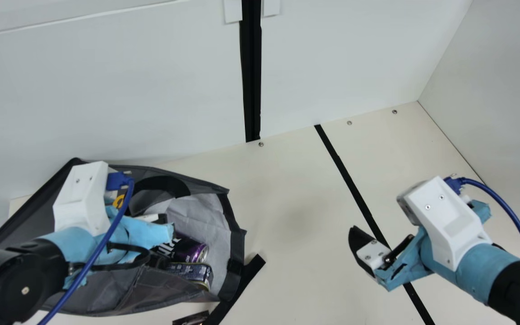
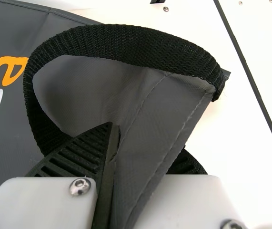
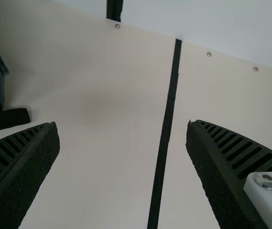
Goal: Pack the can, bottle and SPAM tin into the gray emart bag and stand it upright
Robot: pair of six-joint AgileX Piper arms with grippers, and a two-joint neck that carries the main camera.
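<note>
Gray emart bag [image 1: 165, 289] on table, mouth gaping — purple can [image 1: 197, 252] inside, dark tin [image 1: 192, 272] beside it, probably SPAM, print hard to make out from here. Left gripper [image 1: 149, 232] over bag, closed on its gray wall near black handle [image 2: 126, 43]. Right gripper [image 1: 381, 234] well apart from bag — fingers spread, nothing between, above table [image 1: 287, 194].

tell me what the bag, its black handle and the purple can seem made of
The gray bag looks like matte coated fabric, stitched along seams. Its handle seems dull synthetic webbing, showing a coarse weave. The purple can is probably metal, glossy with a silvery rim.
</note>
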